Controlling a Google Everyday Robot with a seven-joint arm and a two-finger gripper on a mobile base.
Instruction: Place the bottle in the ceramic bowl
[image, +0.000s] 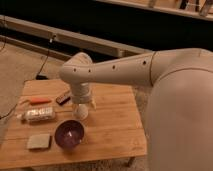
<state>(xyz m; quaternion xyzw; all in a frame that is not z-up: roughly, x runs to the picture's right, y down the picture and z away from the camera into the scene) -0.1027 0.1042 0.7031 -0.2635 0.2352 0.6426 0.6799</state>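
Observation:
The bottle (39, 115), clear with a pale label, lies on its side near the left edge of the wooden table (112, 120). The ceramic bowl (69, 135), dark purple and glossy, stands at the table's front, right of the bottle. My gripper (81, 111) hangs from the white arm, pointing down just above and behind the bowl, a little to its right. It is open with nothing in it, and it is well apart from the bottle.
A grey-beige sponge (39, 142) lies at the front left beside the bowl. A slim orange object (37, 100) and a small dark object (62, 97) lie at the back left. My white body fills the right of the view.

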